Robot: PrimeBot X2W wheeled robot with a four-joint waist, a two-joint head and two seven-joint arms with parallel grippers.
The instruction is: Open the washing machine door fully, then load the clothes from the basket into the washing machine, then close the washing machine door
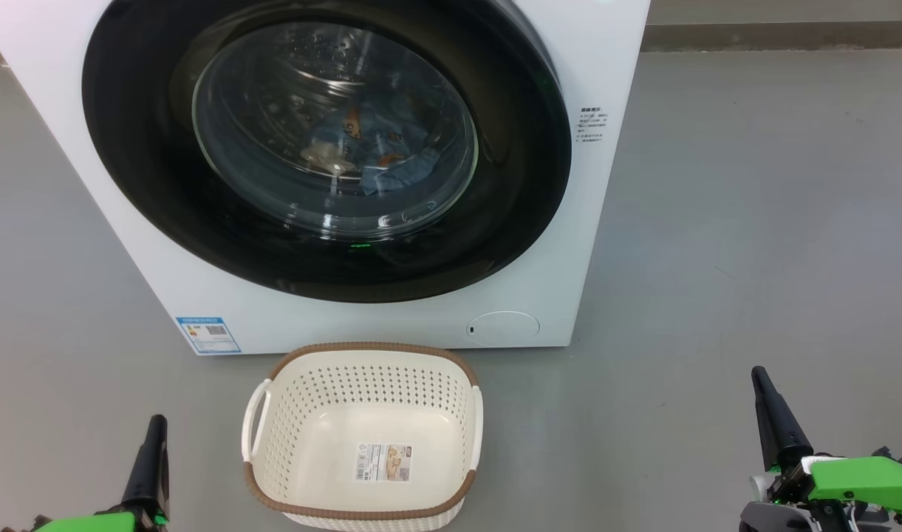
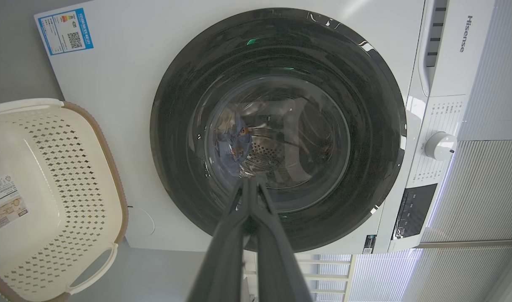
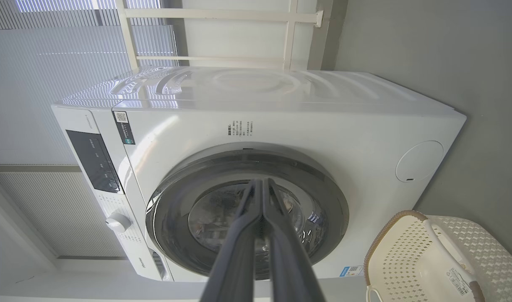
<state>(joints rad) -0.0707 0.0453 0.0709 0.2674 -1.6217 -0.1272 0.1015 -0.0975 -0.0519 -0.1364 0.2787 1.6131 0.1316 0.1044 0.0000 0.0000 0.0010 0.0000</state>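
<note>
The left gripper [image 1: 155,428] and right gripper [image 1: 761,380] are both pinched together and carry nothing. Between them sits the bare basket [image 1: 369,345]. Ahead of them the washing machine door [image 1: 140,185] looks shut over the clothes [image 1: 391,148]. It seems best to hold clear and confirm the latch sits flush.

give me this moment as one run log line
washing machine door: closed | clothes: inside drum | basket: empty | left end effector: shut, free | right end effector: shut, free
</note>
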